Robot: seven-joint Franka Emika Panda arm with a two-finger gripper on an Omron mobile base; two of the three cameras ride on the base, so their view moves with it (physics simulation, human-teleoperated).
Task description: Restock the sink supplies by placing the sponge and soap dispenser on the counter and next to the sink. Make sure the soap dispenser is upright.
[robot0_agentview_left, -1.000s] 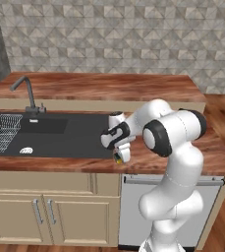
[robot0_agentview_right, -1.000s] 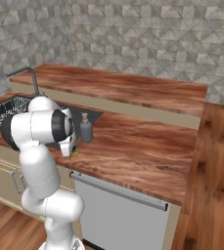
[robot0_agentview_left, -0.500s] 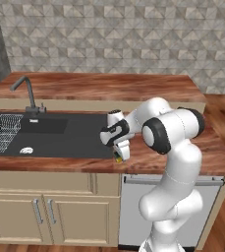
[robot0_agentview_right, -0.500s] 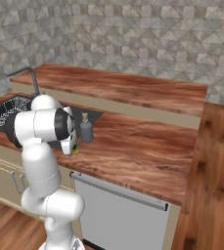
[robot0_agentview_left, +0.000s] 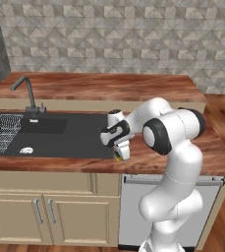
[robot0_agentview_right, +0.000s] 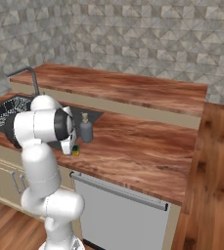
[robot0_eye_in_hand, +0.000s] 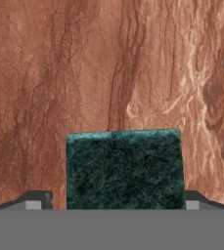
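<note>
Green-topped sponge (robot0_eye_in_hand: 124,168) flat on the reddish wood worktop (robot0_eye_in_hand: 108,63), sitting between the two dark fingertips (robot0_eye_in_hand: 35,200), clear gap on the left side only. Tool (robot0_agentview_left: 120,153) open, jaws wide, gripping nothing, low over the sponge (robot0_agentview_right: 76,152) at the near edge of the worktop (robot0_agentview_right: 147,146), just right of the black sink (robot0_agentview_left: 60,138). Grey-blue soap dispenser (robot0_agentview_right: 86,130) upright just beyond the sponge, near the sink's right corner, tan pump on top. Wire rack (robot0_agentview_left: 3,133) at the far left of the basin, dark tap (robot0_agentview_left: 28,93) behind it.
</note>
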